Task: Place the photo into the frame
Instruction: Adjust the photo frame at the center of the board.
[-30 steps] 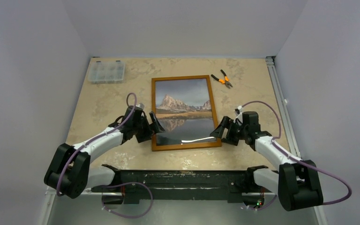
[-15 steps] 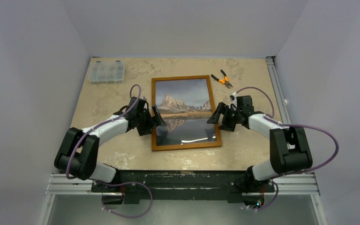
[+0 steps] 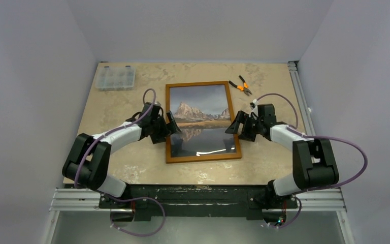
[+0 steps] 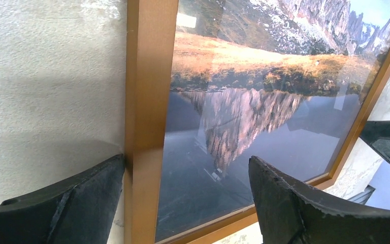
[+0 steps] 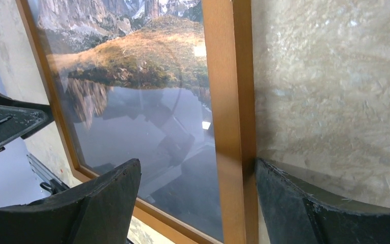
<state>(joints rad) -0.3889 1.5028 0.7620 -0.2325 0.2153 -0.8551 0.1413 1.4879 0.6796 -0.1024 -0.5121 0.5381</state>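
- The table, a beige marbled top, takes up the middle of the overhead view, with grey walls on three sides.
- The left arm reaches in from the near left, and the right arm mirrors it from the near right. Each wrist points inward at a long side of the frame.
- The frame, narrow orange-brown wood, lies flat at the centre of the table with its long sides running near to far.
- The photo sits inside the frame, face up: a rocky peak toward the far end, its reflection in the lake toward the near end, and a bright streak of glare low on the water.
- The left gripper is at the middle of the frame's left rail, and its jaws are spread wide and holding nothing. In the left wrist view one finger sits just beside the rail's outer edge on the table side, while the other is over the picture, so the rail runs between them.
- The right gripper is spread wide too, gripping nothing, at the right rail. One finger is just outside the rail over bare table, and the other is over the lake.
- Whether any fingertip actually touches the wood cannot be told.
- A clear plastic organiser box rests at the far left corner of the table.
- Pliers with orange-and-black handles lie just beyond the frame's far right corner.
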